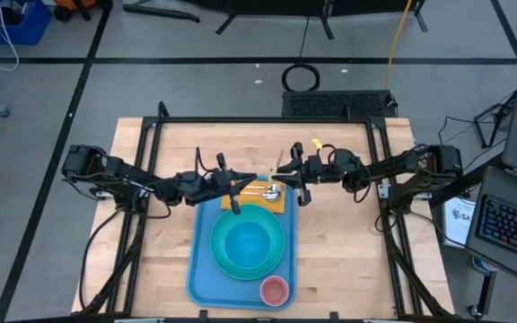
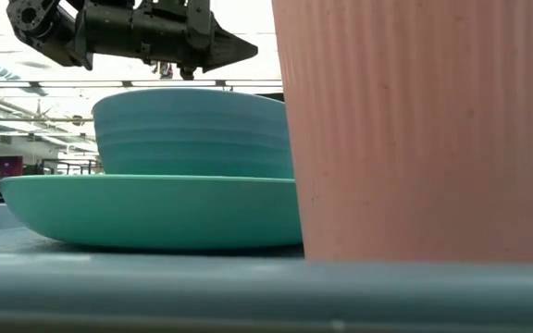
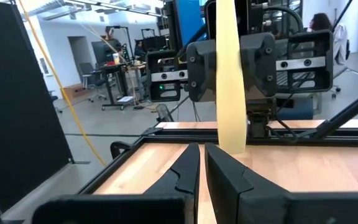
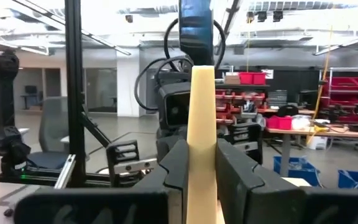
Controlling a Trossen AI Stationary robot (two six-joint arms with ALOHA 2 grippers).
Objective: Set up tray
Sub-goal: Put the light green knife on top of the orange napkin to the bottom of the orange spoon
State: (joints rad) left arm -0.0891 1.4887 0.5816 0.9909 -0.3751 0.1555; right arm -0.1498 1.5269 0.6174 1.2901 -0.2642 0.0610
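Inspection, both claws.

Right claw point(image 4: 202, 149): I am pinching a pale cream flat stick point(image 4: 202, 106) between the two fingers. In my right wrist view the stick is standing upright and rising well past the fingertips. From above, this claw point(image 1: 285, 175) is hanging over the far end of the tray, over the far edge of the orange napkin point(image 1: 284, 203).

Left claw point(image 3: 202, 149): the fingers are drawn close together, leaving only a thin slit, and I am seeing nothing caught between them. This claw point(image 1: 240, 187) is facing the right claw from the opposite side, the two tips near each other above the napkin. Through my left wrist view the stick point(image 3: 230, 74) is showing just beyond my fingertips and a little to one side of the slit. I cannot tell whether it is touching them.

Tray point(image 1: 200, 278): it is lying flat on the wooden table point(image 1: 151, 224), at the middle of the near side. It is carrying a turquoise plate point(image 1: 218, 258) with a blue bowl point(image 1: 248, 240) sitting in it. A pink cup point(image 1: 275, 290) is standing upright in the tray's near right corner, just beside the plate. The napkin is lying across the tray's far end with metal cutlery point(image 1: 263, 190) resting on it.

Low view: the ribbed cup point(image 2: 415, 129) is filling the right half, and the bowl point(image 2: 192, 129) is sitting on the plate point(image 2: 146, 208) behind the tray rim point(image 2: 155, 287).
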